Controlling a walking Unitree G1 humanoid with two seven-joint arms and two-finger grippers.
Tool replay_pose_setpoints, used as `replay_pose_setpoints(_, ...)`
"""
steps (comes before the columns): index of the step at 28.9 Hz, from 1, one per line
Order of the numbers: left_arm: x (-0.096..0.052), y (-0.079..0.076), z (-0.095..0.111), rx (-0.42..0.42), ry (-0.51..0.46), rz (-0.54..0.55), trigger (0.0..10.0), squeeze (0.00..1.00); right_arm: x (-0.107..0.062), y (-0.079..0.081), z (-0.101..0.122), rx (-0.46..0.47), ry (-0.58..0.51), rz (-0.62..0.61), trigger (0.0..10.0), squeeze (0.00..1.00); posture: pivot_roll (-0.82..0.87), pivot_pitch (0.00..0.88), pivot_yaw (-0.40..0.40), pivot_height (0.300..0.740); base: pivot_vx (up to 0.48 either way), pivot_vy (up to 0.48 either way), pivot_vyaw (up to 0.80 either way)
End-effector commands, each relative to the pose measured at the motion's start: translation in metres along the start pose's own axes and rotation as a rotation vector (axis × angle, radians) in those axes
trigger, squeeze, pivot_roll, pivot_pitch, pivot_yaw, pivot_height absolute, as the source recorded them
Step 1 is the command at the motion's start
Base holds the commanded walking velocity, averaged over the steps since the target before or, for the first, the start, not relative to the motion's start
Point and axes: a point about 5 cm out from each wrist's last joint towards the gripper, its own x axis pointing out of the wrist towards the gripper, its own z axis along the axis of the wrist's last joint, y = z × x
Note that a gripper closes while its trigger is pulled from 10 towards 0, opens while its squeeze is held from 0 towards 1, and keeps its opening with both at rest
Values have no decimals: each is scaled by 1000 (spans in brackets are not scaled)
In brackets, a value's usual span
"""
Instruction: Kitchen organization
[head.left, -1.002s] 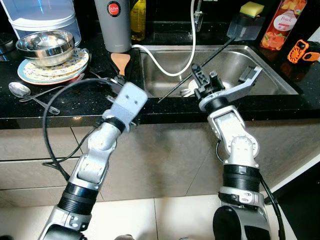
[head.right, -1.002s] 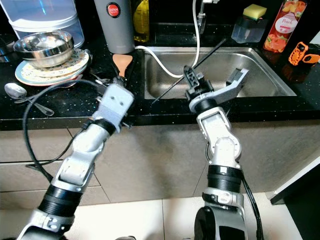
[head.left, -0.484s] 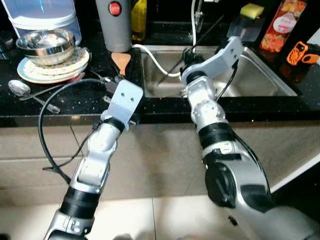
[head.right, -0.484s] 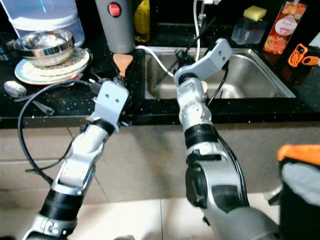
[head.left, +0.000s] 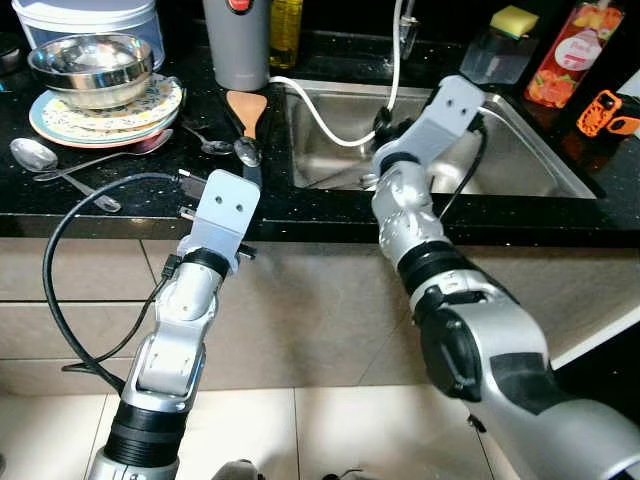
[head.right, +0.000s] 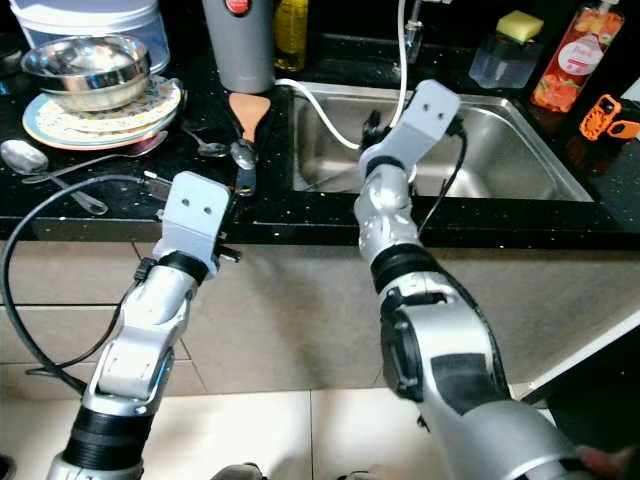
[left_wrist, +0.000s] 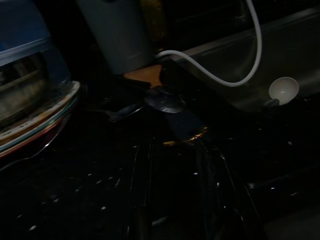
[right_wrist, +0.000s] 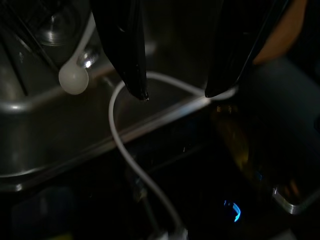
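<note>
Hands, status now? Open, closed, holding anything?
Left hand: open, empty, low over the black counter.
Right hand: open, empty, above the white hose at the sink.

Black speckled stone countertop (head.left: 120, 215) runs across the scene, with a stainless steel sink (head.left: 560, 170) set into it right of centre. A white flexible hose (head.left: 330, 135) curves from the far side over the sink's left rim. Far left: a translucent blue-and-white water container (head.left: 90, 18). Far centre: a grey cylindrical flask (head.left: 238, 45) beside a yellow bottle (head.left: 287, 30). Far right: a yellow sponge (head.left: 514, 20) on a clear tub (head.left: 497, 55), a peach-labelled red bottle (head.left: 560, 60) and a small orange plastic item (type unclear) (head.left: 612, 110). Beige cabinet fronts (head.left: 320, 310) stand below the counter, above pale floor tiles (head.left: 330, 430).
</note>
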Motion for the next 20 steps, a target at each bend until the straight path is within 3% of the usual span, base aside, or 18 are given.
replay_pose_setpoints(1,4,-6,4,3,-2,-14,10000,0,7,-10,18,32,-71,-36,10000,0,315,41,-117,740,0,0,0)
replay_pose_setpoints(6,6,-5,4,7,0,-17,10000,0,11,-22,47,17,-214,-4,10000,0,299,36,-106,740,0,0,0)
replay_pose_setpoints(9,6,-3,1,20,15,-13,10000,0,8,-23,53,-39,-249,95,10000,0,279,30,-95,740,0,0,0)
replay_pose_setpoints(11,9,5,-5,15,64,11,10000,0,-3,-26,34,-137,-170,234,10000,0,268,27,-91,740,0,0,0)
replay_pose_setpoints(12,11,11,-8,-27,90,27,10000,0,-12,-29,22,-163,-124,289,10000,0,254,27,-84,740,0,0,0)
replay_pose_setpoints(16,13,19,-11,-111,127,41,10000,0,-28,-33,4,-181,-59,346,10000,0,243,28,-79,740,0,0,0)
replay_pose_setpoints(18,16,28,-12,-174,155,47,10000,0,-45,-39,-10,-178,-9,355,10000,0,236,29,-75,740,0,0,0)
replay_pose_setpoints(20,18,34,-12,-183,161,65,10000,0,-52,-41,-14,-167,6,352,10000,0,225,30,-66,740,0,0,0)
